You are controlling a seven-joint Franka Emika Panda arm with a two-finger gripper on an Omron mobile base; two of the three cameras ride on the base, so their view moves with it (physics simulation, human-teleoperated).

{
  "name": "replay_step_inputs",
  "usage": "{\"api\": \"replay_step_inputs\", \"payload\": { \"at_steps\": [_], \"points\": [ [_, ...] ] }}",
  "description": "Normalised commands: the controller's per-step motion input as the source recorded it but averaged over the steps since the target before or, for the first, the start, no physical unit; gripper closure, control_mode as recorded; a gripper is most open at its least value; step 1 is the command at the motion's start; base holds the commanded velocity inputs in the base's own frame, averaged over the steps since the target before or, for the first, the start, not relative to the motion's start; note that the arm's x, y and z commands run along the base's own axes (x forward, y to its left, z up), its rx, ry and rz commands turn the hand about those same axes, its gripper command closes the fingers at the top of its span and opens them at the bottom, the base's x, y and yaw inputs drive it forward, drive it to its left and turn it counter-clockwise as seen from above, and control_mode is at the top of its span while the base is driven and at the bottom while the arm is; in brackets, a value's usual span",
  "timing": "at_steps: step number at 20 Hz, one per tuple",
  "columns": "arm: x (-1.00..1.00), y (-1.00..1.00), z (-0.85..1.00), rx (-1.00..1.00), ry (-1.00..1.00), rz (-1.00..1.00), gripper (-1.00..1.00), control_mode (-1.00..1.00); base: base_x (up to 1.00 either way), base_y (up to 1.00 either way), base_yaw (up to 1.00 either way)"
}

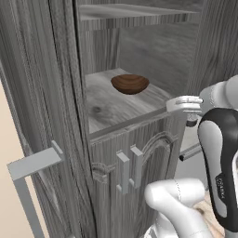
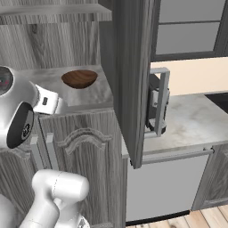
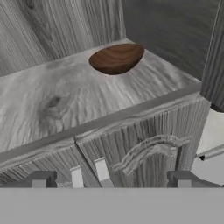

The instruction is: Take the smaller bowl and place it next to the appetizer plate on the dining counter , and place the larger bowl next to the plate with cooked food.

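The smaller bowl (image 1: 130, 84), shallow and dark-brown wood, rests upright toward the back right of a grey wooden cabinet shelf (image 1: 109, 109); I also see the bowl (image 2: 79, 78) from the right and the bowl (image 3: 116, 58) in the hand view. My gripper (image 3: 112, 180) hovers outside the shelf's front edge, above the lower doors, well short of the bowl. Its fingertips (image 3: 41, 179) stand wide apart with nothing between them. The larger bowl, the appetizer plate, the plate with cooked food and the dining counter are out of view.
Both upper cabinet doors hang open: the left door's handle (image 1: 35, 162) juts out at the left, and the right door (image 2: 131, 80) stands edge-on beside the shelf. Shut lower doors with handles (image 1: 130, 169) sit below. A pale worktop (image 2: 196, 120) lies to the right.
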Motion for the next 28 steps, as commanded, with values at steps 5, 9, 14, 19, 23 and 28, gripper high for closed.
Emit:
{"api": "replay_step_inputs", "payload": {
  "at_steps": [5,9,14,19,23,28],
  "points": [
    [0.11,0.18,0.0,0.28,0.06,-0.35,-1.0,-1.0,0.0,0.0,0.0],
    [0.46,0.2,0.0,0.03,-0.03,-0.37,-1.0,-1.0,0.0,0.0,0.0],
    [0.52,-0.06,0.0,0.06,0.04,-0.07,-1.0,-1.0,0.0,0.0,0.0],
    [0.64,-0.24,0.0,0.09,0.13,0.0,-1.0,-1.0,0.0,0.0,0.0],
    [0.82,-0.06,-0.04,0.03,0.05,-0.01,-1.0,-1.0,0.0,0.0,0.0],
    [0.73,0.0,-0.18,0.0,0.01,-0.04,-1.0,-1.0,0.0,0.0,0.0]
  ]
}}
